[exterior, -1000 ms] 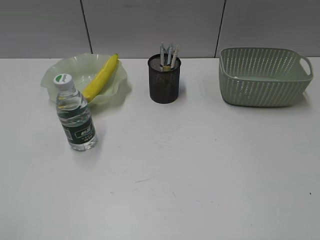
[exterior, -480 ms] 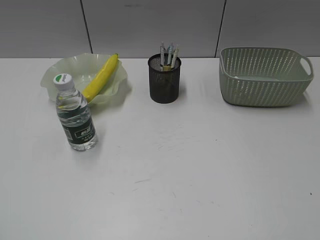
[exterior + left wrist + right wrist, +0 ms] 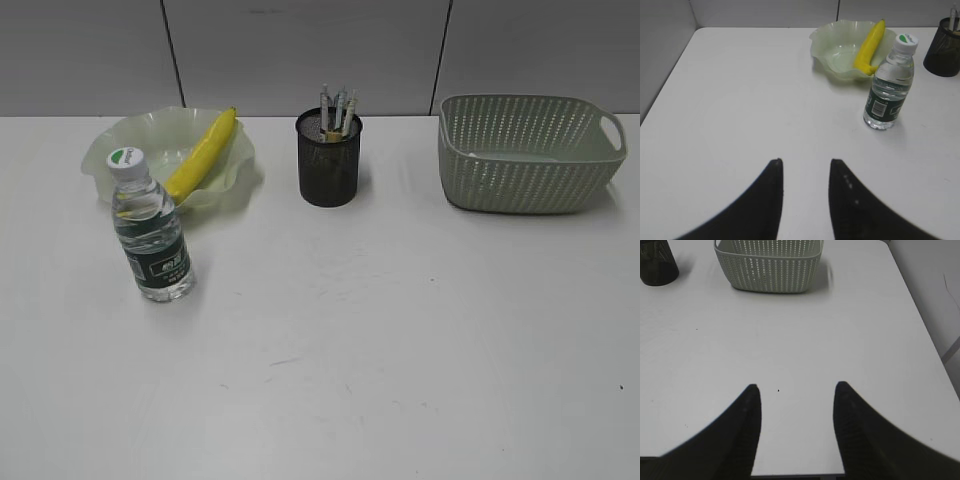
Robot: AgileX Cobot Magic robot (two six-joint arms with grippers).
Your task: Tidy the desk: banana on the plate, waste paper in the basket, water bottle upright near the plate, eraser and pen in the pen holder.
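Desk surface is a smooth, matte white sheet, faintly scuffed with a few dark specks, and everything on it sits toward the far edge. At the left rear, a curved yellow banana with a greenish tip lies inside the pale green, translucent plate, whose rim ripples in soft ruffles. Just in front of the plate stands the water bottle, upright: clear ribbed plastic, dark green label, white cap with a green patch. In the middle, the pen holder, a black wire-mesh cylinder, holds several slim pens poking above its rim. At the right rear rests the basket, rectangular pale green plastic with perforated woven-look walls and a handle cutout; its contents cannot be made out.

Left gripper hovers over bare tabletop, its dark tapered jaws partly apart and holding nothing. Right gripper likewise hangs above the empty near side, jaws wider apart, gripping nothing.
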